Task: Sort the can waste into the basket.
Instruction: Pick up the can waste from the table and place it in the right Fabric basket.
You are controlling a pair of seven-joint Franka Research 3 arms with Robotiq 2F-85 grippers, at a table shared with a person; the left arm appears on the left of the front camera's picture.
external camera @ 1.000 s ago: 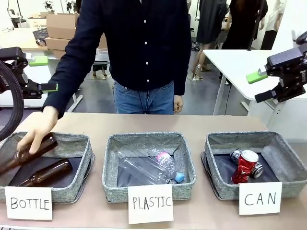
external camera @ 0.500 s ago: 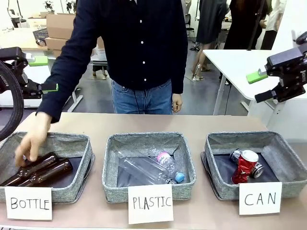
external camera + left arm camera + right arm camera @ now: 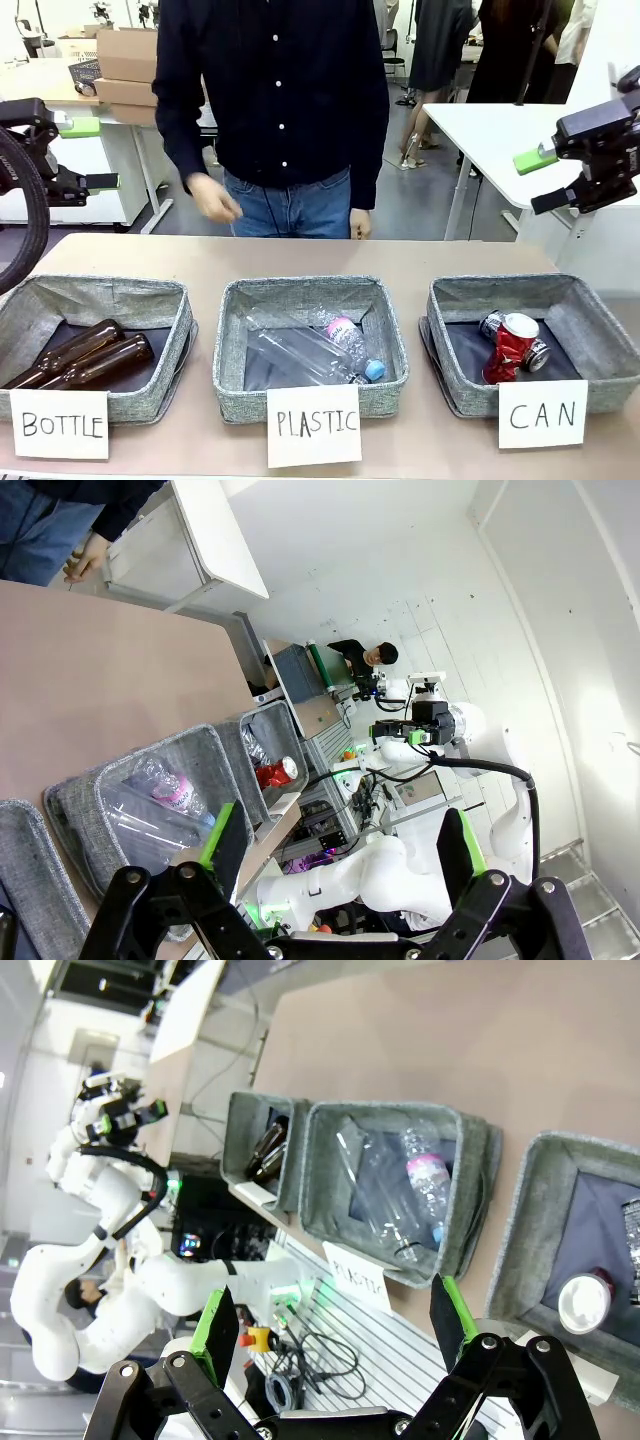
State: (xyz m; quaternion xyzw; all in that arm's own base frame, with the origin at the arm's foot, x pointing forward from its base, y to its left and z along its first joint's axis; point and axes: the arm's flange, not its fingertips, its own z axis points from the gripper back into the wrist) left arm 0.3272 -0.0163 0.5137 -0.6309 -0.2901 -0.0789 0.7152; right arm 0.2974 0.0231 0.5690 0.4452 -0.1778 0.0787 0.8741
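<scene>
we note three grey fabric baskets in a row along the lower part of the front frame, each with a white card at its near wall. the basket (image 3: 600, 345) marked "can" sits at lower right; inside it the red can (image 3: 511, 348) with its silver top stands tilted, touching the silver-grey can (image 3: 492, 324) that lies behind and partly under it. the middle basket (image 3: 232, 345), marked "plastic", holds clear plastic bottles (image 3: 310, 350), one with a pink label and a blue cap. the basket (image 3: 165, 300) at lower left, marked "bottle", holds two brown glass bottles (image 3: 85, 357) lying side by side. our left gripper (image 3: 85, 155) hangs at the upper left edge of the frame, well above the table (image 3: 400, 255), its green-padded fingers spread and holding nothing. our right gripper (image 3: 545, 178) hangs at the upper right edge, above and behind the can basket, fingers likewise apart and empty. in the right wrist view the silver top of the red can shows at lower right, past the wide-set fingers (image 3: 450, 1305). a person (image 3: 275, 95) in a dark buttoned shirt and jeans stands at the far side, top centre, one hand (image 3: 213, 200) raised near the waist, clear of the baskets.
</scene>
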